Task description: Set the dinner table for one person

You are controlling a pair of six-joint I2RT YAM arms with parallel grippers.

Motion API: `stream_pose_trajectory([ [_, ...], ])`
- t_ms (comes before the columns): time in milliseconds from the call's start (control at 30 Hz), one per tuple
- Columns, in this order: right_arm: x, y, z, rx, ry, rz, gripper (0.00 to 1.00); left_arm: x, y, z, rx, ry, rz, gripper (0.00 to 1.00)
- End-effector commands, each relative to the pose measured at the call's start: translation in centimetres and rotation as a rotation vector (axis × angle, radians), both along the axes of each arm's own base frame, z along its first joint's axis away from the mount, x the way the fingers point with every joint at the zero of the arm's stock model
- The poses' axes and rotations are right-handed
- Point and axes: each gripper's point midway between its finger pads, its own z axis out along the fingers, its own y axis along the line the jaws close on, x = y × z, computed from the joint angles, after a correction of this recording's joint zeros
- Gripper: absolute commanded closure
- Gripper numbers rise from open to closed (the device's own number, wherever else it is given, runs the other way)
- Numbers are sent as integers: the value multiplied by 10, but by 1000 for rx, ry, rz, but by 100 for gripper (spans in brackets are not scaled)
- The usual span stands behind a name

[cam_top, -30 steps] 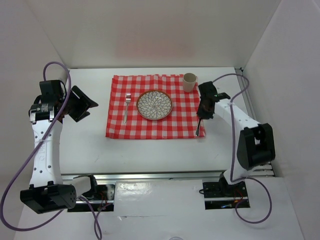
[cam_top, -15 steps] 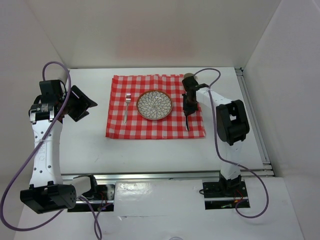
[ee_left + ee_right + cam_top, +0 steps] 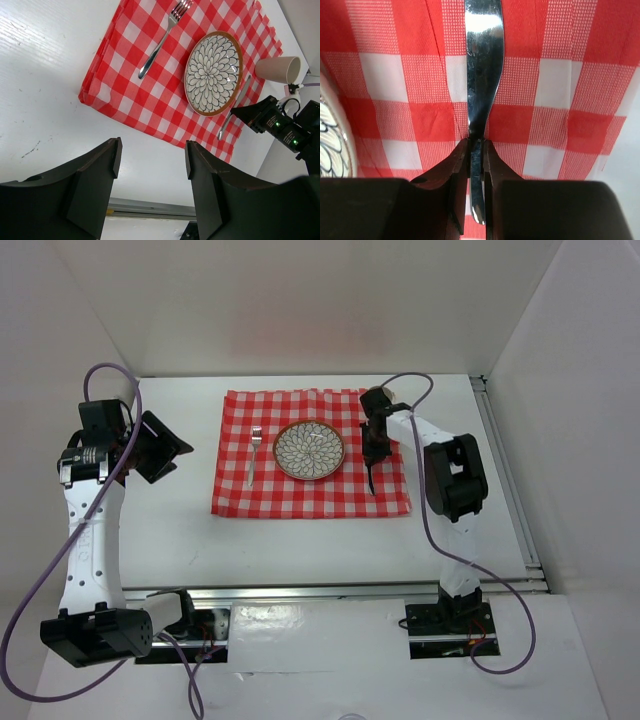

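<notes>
The white dinner table (image 3: 300,540) carries a red-and-white checked cloth (image 3: 300,490). On the cloth lie a patterned plate (image 3: 309,450) and, to its left, a fork (image 3: 253,455). My right gripper (image 3: 373,453) is just right of the plate, low over the cloth. In the right wrist view it (image 3: 477,150) is shut on a slim silver utensil (image 3: 483,75) that lies along the cloth. A beige cup (image 3: 277,69) stands at the cloth's far right corner and is hidden under the right arm in the top view. My left gripper (image 3: 165,448) is open and empty, left of the cloth.
White walls enclose the table on the left, back and right. A metal rail (image 3: 330,590) runs along the near edge. Purple cables loop from both arms. In the left wrist view the open fingers (image 3: 95,190) hang above bare tabletop (image 3: 45,90).
My right arm has swung left from the cloth's right edge to just beside the plate, carrying the utensil with it, and now covers the cup. The left arm has not moved.
</notes>
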Motion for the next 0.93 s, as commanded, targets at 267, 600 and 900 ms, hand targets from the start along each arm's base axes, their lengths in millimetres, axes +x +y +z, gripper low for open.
stream_pose_trajectory([
  [267, 22, -5, 57, 13, -141, -37, 43, 4, 2, 6, 21, -32, -4, 30],
  [600, -60, -61, 159, 76, -289, -262, 1, 11, 5, -18, 108, 20, -69, 29],
  [900, -137, -157, 192, 39, -390, -522, 0, 13, -23, -34, 130, 45, -189, 27],
])
